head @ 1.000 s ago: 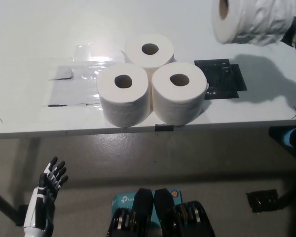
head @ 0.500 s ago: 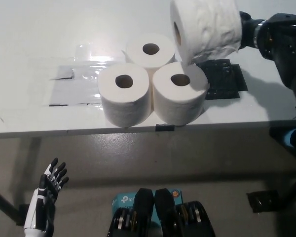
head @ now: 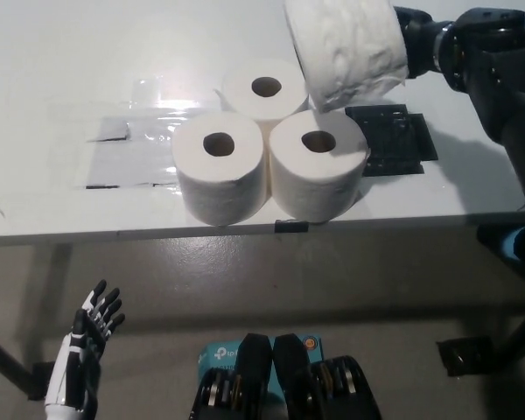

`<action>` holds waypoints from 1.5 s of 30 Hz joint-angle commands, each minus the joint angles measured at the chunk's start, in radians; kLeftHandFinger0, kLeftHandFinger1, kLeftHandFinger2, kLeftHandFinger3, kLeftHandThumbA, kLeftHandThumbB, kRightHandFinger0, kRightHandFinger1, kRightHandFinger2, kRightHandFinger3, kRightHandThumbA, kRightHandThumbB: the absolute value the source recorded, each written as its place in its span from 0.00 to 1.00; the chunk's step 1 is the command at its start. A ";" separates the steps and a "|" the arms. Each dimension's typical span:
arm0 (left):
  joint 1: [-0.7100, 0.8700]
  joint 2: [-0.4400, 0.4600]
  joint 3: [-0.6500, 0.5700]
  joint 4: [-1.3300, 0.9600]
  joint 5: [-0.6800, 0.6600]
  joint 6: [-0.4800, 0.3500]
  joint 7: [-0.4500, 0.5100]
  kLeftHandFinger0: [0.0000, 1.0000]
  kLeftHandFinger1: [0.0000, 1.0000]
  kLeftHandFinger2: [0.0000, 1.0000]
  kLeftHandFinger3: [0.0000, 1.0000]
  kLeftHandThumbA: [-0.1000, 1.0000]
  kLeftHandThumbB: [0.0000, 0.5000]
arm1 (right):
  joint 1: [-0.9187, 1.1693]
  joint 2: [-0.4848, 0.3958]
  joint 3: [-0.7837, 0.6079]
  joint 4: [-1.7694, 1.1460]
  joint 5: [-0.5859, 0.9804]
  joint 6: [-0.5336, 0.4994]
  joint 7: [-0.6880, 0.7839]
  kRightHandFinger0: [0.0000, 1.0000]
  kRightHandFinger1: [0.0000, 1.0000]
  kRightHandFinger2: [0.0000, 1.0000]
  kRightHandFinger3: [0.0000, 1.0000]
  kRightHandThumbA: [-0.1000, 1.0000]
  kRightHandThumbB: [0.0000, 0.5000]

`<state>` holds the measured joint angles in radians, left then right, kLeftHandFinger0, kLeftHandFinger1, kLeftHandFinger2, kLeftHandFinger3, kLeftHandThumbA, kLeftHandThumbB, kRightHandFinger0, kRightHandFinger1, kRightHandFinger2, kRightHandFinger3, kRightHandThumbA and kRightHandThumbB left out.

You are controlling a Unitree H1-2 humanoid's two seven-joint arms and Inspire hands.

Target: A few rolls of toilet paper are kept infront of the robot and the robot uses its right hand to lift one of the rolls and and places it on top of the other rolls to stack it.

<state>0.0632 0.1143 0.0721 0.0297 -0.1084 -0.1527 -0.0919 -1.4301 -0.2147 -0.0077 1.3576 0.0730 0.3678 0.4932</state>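
Right robot hand, mostly hidden behind its load, grips a toilet paper roll in the air, tilted, above and just behind the right front roll. Three rolls stand upright on the white bench, touching: left front roll, right front, back roll. Left robot hand rests low at left, below the bench edge, fingers spread, empty.

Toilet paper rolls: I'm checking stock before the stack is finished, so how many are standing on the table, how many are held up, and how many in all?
Standing on the table: 3, rear, front left, front right
Held up by the right hand: 1
Total: 4
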 commanded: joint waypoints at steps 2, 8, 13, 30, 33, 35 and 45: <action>-0.001 0.017 -0.003 -0.033 -0.001 -0.030 -0.016 1.00 1.00 1.00 1.00 1.00 0.22 | -0.122 -0.006 0.052 -0.013 -0.055 -0.091 -0.042 0.00 0.00 0.35 0.60 0.74 0.00; 0.000 0.015 -0.009 -0.036 0.004 -0.031 -0.013 1.00 1.00 1.00 1.00 1.00 0.22 | -0.146 0.013 0.114 0.010 -0.105 -0.103 -0.109 0.00 0.03 0.45 0.77 0.68 0.00; -0.007 0.017 -0.014 -0.035 0.015 -0.031 -0.010 1.00 1.00 1.00 1.00 1.00 0.21 | -0.158 0.032 0.142 0.032 -0.129 -0.115 -0.141 0.00 0.06 0.49 0.67 0.68 0.00; -0.009 0.019 -0.024 -0.057 0.024 -0.017 -0.010 1.00 1.00 1.00 1.00 1.00 0.18 | -0.158 0.097 0.367 0.055 -0.305 -0.212 -0.229 0.00 0.00 0.37 0.45 0.88 0.02; -0.011 0.019 -0.023 -0.057 0.024 -0.018 -0.010 1.00 1.00 1.00 1.00 1.00 0.16 | -0.167 0.112 0.376 0.058 -0.312 -0.201 -0.235 0.00 0.01 0.43 0.44 0.86 0.01; -0.013 0.020 -0.024 -0.056 0.029 -0.021 -0.010 1.00 1.00 1.00 1.00 1.00 0.14 | -0.167 0.119 0.382 0.059 -0.320 -0.209 -0.234 0.00 0.04 0.47 0.47 0.86 0.00; -0.013 0.024 -0.034 -0.070 0.046 -0.012 -0.011 1.00 1.00 1.00 1.00 1.00 0.10 | -0.153 0.125 0.398 0.060 -0.356 -0.241 -0.242 0.00 0.19 0.64 0.71 0.82 0.00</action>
<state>0.0541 0.1208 0.0476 0.0008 -0.0817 -0.1495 -0.0917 -1.4955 -0.0871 0.3818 1.4274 -0.2497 0.1891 0.2910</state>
